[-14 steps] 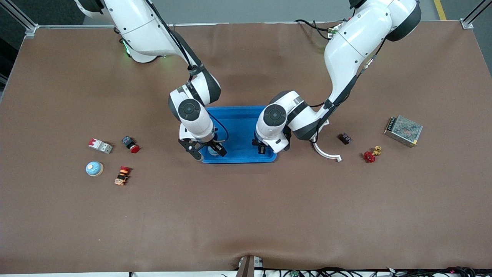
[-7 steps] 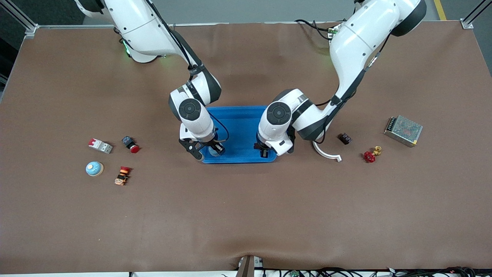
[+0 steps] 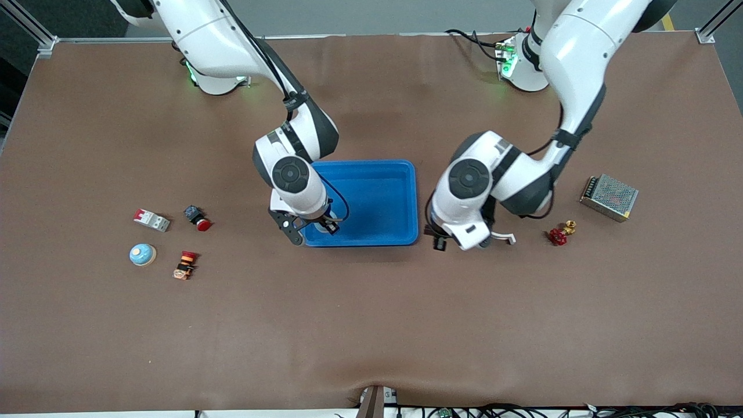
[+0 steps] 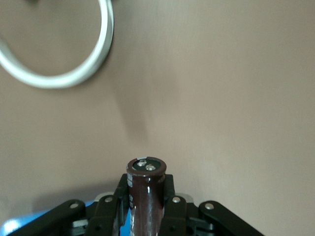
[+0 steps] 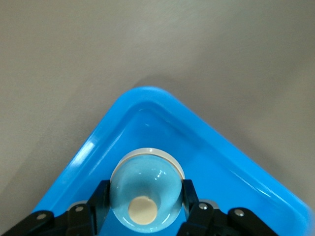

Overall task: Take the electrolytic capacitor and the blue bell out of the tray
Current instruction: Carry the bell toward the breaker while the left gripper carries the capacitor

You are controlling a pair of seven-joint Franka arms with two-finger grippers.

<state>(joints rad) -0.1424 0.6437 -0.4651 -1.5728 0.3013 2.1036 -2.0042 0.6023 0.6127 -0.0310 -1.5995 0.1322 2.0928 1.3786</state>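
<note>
Two bells are counted: one pale blue bell is pinched between the fingers of the right gripper, over the corner of the blue tray that lies nearest the front camera toward the right arm's end; a second bell rests on the table toward the right arm's end, well apart from the tray. One capacitor, a dark brown cylinder, is pinched upright by the left gripper, over bare table just beside the tray at the left arm's end.

Two red-capped buttons are seen near the second bell, along with one breaker. One white ring, one red valve and one mesh box are laid toward the left arm's end. One tray is present.

The table is covered in a brown mat. Cables are strung along its edge nearest the front camera.
</note>
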